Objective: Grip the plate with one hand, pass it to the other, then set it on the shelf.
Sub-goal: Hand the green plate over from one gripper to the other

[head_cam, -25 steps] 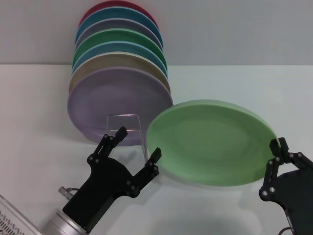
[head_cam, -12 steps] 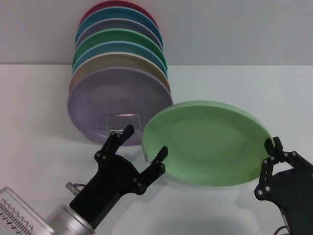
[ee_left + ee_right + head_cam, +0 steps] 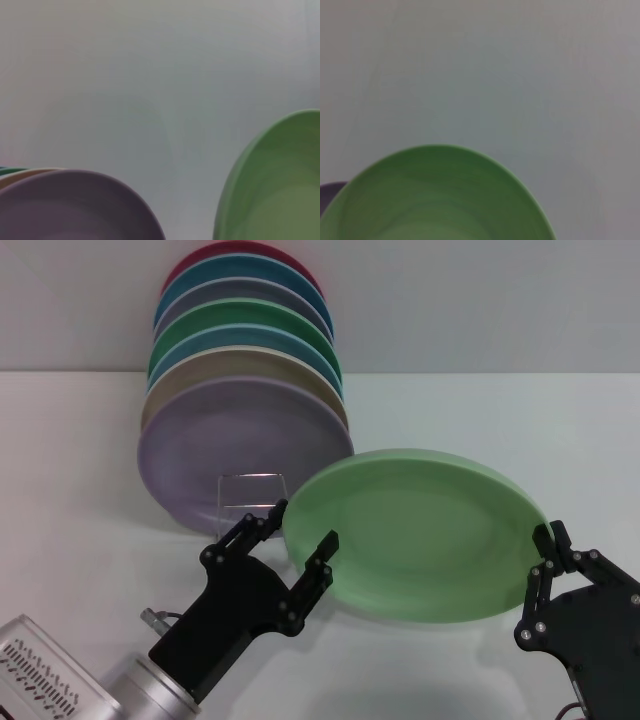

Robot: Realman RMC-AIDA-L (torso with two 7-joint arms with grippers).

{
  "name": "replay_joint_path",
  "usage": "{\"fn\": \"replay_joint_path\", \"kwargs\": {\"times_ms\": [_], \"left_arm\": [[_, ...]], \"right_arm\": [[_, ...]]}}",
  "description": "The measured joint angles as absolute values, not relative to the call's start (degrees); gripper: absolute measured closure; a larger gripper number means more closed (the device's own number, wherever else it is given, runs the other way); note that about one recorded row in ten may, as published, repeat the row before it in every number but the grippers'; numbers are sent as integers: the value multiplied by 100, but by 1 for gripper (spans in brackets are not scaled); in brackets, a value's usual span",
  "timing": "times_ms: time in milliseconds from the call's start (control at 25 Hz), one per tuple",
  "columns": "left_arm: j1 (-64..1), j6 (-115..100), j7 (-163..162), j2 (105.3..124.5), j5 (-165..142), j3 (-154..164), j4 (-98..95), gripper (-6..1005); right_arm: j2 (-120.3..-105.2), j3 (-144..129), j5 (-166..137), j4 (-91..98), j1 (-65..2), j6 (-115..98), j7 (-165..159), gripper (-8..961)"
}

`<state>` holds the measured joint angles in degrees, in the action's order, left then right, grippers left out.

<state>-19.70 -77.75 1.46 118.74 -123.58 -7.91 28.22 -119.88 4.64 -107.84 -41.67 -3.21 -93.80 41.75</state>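
Gripping the plate [image 3: 420, 535] by its right rim, the right gripper [image 3: 547, 550] is offering it between the left gripper's [image 3: 300, 532] spread fingers.

7 stacked plates [image 3: 245, 430], as best I can count, 1 light-green plate [image 3: 420, 532], 1 wire rack [image 3: 252, 495], 2 claws.

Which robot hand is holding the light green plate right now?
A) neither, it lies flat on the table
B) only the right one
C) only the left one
B: in the head view the right tool is clamped on the far edge of the round matte light-green plate, while the left tool stands open around its near edge, not yet closed on it.
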Motion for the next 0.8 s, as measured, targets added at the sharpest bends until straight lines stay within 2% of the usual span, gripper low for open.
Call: {"fn": "replay_joint_path", "kwargs": {"times_ms": [160,280,720,800], "left_arm": [[-1972,-7763,150,11874,-12356,-795,2822,304],[-1971,-7760,147,11874,-12362,-839,2811,527],[-1985,-7760,140,11873,-12366,-844,2789,796],[-2000,-7759,139,11874,-12366,-844,2783,807]], "right_arm": [[-11988,464,-10784,-4173,-325,-9378,4175,934],[-11988,464,-10784,-4175,-334,-9376,4175,935],[-11988,467,-10784,-4175,-355,-9318,4175,935],[-11988,467,-10784,-4175,-355,-9316,4175,935]]}}
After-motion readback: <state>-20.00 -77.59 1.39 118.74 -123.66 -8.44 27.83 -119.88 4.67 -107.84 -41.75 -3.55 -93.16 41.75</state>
